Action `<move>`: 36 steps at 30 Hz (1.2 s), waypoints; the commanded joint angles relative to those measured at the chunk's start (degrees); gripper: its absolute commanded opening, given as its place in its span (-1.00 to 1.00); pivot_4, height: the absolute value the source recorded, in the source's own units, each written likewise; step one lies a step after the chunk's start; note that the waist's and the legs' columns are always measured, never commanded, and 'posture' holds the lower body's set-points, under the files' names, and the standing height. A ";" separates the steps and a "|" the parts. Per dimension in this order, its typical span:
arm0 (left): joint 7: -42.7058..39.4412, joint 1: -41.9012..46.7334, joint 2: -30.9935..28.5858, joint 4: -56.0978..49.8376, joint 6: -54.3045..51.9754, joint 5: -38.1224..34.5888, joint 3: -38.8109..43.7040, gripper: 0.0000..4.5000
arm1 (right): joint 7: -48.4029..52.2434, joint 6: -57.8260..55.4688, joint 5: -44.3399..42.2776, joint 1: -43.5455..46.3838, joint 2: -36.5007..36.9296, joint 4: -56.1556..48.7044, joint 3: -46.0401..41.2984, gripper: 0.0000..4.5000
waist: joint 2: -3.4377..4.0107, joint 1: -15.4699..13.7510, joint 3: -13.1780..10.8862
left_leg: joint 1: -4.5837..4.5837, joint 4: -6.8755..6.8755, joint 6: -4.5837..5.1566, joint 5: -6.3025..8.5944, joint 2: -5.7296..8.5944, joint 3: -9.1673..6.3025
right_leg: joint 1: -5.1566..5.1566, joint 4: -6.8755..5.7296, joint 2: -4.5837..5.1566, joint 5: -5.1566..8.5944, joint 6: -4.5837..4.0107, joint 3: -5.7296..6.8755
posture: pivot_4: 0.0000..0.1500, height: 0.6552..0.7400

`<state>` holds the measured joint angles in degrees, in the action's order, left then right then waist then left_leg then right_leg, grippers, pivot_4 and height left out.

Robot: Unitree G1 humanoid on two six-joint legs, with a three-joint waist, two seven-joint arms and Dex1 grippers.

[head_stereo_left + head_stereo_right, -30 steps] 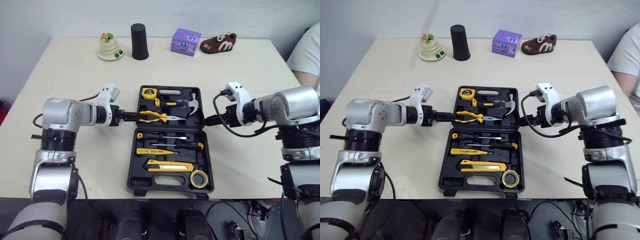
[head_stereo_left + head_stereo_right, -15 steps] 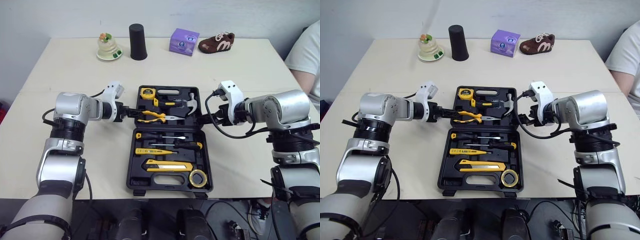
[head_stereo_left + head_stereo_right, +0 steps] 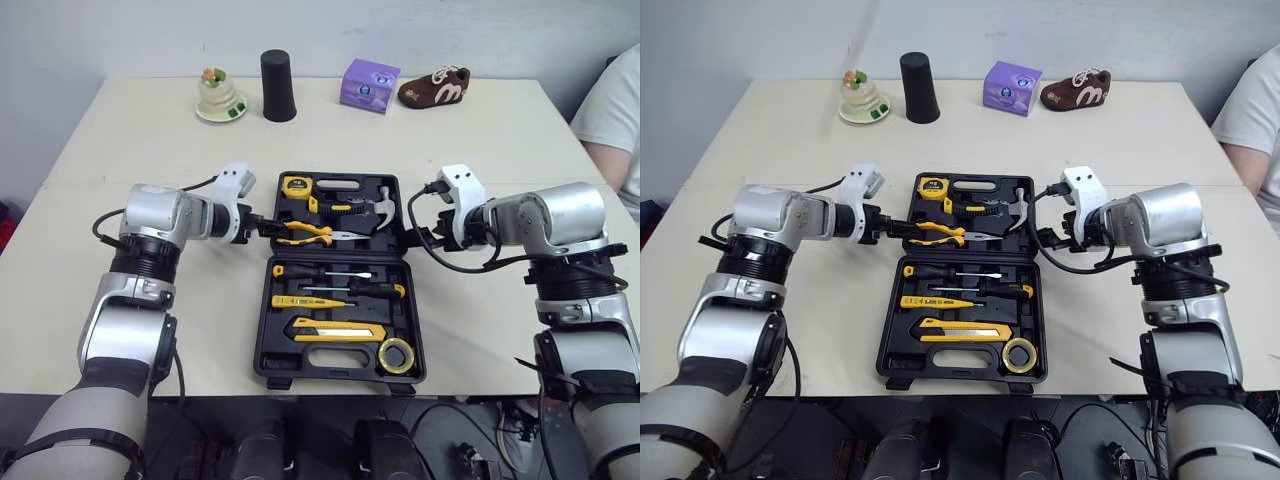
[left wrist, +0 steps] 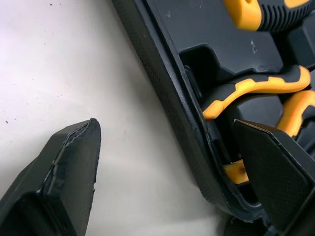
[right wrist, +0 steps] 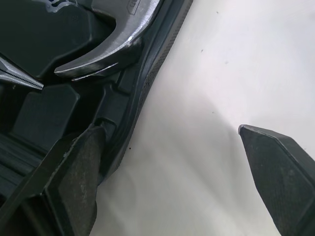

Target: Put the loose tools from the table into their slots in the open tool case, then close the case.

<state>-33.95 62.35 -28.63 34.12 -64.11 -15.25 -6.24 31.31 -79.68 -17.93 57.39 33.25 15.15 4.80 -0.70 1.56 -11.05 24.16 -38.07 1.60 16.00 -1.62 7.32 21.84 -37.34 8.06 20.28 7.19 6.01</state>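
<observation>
Tool case (image 3: 300, 365): lies open and flat in the middle of the table (image 3: 130, 130), with the hinge running across between its far and near halves.
Far half: holds a tape measure (image 3: 296, 184), pliers (image 3: 305, 234) and a hammer (image 3: 378, 205), each in a slot.
Near half: holds screwdrivers (image 3: 325, 274), a knife (image 3: 335, 330) and a roll of tape (image 3: 398, 356). Every tool I can see is already seated.
Left claw (image 3: 268, 226): spread wide and gripping nothing. It straddles the left rim of the far half, with one finger (image 4: 69, 167) over the table and the other (image 4: 275, 172) inside, above the pliers.
Right claw (image 3: 412, 238): also wide open and empty. It straddles the right rim by the hammer, one finger inside and one out.
Step in hand: probably closing the case.
Handling: the shell looks like hard, stiff plastic, smooth enough to slip. The steel tools should make the far half fairly heavy.
Where to hold: both side rims of the far half, pinched evenly and swung about the hinge.
Risk: an uneven lift could twist the half or shake the hammer and pliers out.
Far edge of the table: a black cup (image 3: 279, 86), a purple box (image 3: 371, 84), a brown shoe (image 3: 435, 87) and a small ornament on a dish (image 3: 219, 95), all well apart from the case.
Right edge: a person (image 3: 612, 110).
</observation>
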 commanded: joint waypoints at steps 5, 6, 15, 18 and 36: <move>-0.78 -2.36 -0.69 -1.90 -1.96 2.33 -2.28 0.59 | -3.47 0.65 2.28 1.80 -3.07 4.03 0.43 1.00 | 0.00 0.06 0.00 | -0.03 0.00 -0.02 -0.07 -0.02 -0.01 | 0.01 -0.09 0.00 0.00 0.00 -0.01 | 1.00 1.00; -1.04 -2.63 -0.71 -2.15 -2.07 2.45 -2.57 0.44 | -3.45 0.46 2.29 1.90 -3.18 4.24 0.63 1.00 | 0.00 0.07 0.00 | -0.03 0.01 -0.02 -0.07 -0.01 -0.01 | 0.01 -0.09 0.00 0.00 0.00 -0.01 | 1.00 1.00; 0.93 -1.90 1.54 -1.18 -0.34 3.05 -0.72 -0.85 | -8.05 -0.22 2.54 2.41 -8.33 10.28 -5.70 -0.51 | -0.07 0.15 0.17 | -0.15 0.02 -0.06 -0.12 -0.05 0.00 | -0.03 -0.18 -0.01 0.01 -0.01 -0.03 | 1.00 1.00; 1.61 -1.93 1.61 -1.01 0.29 3.06 0.04 -0.85 | -9.05 -1.98 1.77 2.83 -9.43 11.03 -8.48 -1.00 | -0.23 0.13 0.28 | -0.21 0.01 -0.06 -0.12 -0.04 -0.01 | -0.11 -0.17 0.00 0.01 -0.01 -0.04 | 1.00 1.00; 12.32 -13.57 8.71 -14.20 36.31 0.21 17.10 -0.93 | -8.15 41.14 4.92 -10.57 -11.41 -7.87 -10.77 -1.00 | -0.36 0.15 0.28 | 0.38 0.22 -0.03 -0.18 0.12 0.26 | 0.70 -0.24 0.20 0.00 -0.01 -0.02 | 1.00 1.00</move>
<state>-23.77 48.39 -18.41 23.46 -34.73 -15.54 6.69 22.06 -45.34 -13.88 46.68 20.47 11.26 -4.83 -1.05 1.71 -10.77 24.55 -37.84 1.57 15.81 -1.51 7.64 22.57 -37.58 8.27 20.28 7.18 5.98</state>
